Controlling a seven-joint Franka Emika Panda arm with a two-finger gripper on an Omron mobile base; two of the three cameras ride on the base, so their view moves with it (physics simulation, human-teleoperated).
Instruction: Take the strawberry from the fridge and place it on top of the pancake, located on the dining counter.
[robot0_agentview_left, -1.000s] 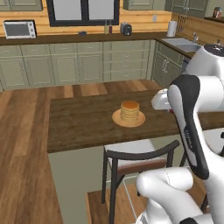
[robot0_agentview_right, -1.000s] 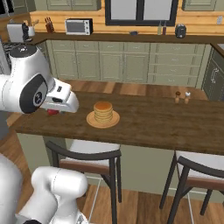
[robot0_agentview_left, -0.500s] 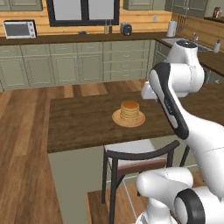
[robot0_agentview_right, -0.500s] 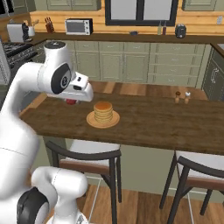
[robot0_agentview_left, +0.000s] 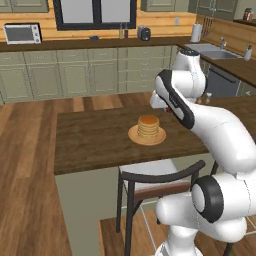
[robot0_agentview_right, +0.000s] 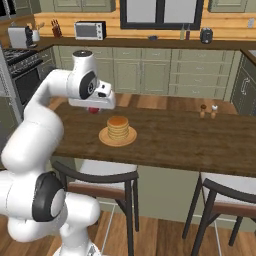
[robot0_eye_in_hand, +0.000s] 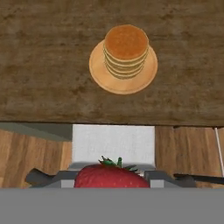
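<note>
One strawberry (robot0_eye_in_hand: 111, 176) sits clamped in the gripper (robot0_agentview_right: 93, 110), its red body and green leaves rising at the bottom of the hand view; in the right base view a small red spot shows under the hand. The jaws are closed on the fruit. The hand hangs above the dining counter (robot0_agentview_right: 170, 140), up off the wood and not touching it. In the right base view it is to the left of the pancake (robot0_agentview_right: 118, 127) and a little beyond it; in the left base view the gripper (robot0_agentview_left: 159, 104) appears just right of the pancake (robot0_agentview_left: 148, 126) — close by, but not over the stack.

From the hand view the pancake (robot0_eye_in_hand: 126, 49) lies ahead on its round tan plate (robot0_eye_in_hand: 99, 70), a short golden stack on the dark wood of the dining counter (robot0_eye_in_hand: 43, 65), with the counter edge and a pale chair seat (robot0_eye_in_hand: 113, 143) below it.

Two small shakers (robot0_agentview_right: 208, 110) stand further along the counter in the right base view, well apart from the plate (robot0_agentview_right: 104, 136). Dark-framed chairs (robot0_agentview_right: 100, 178) are drawn up at the near side.
</note>
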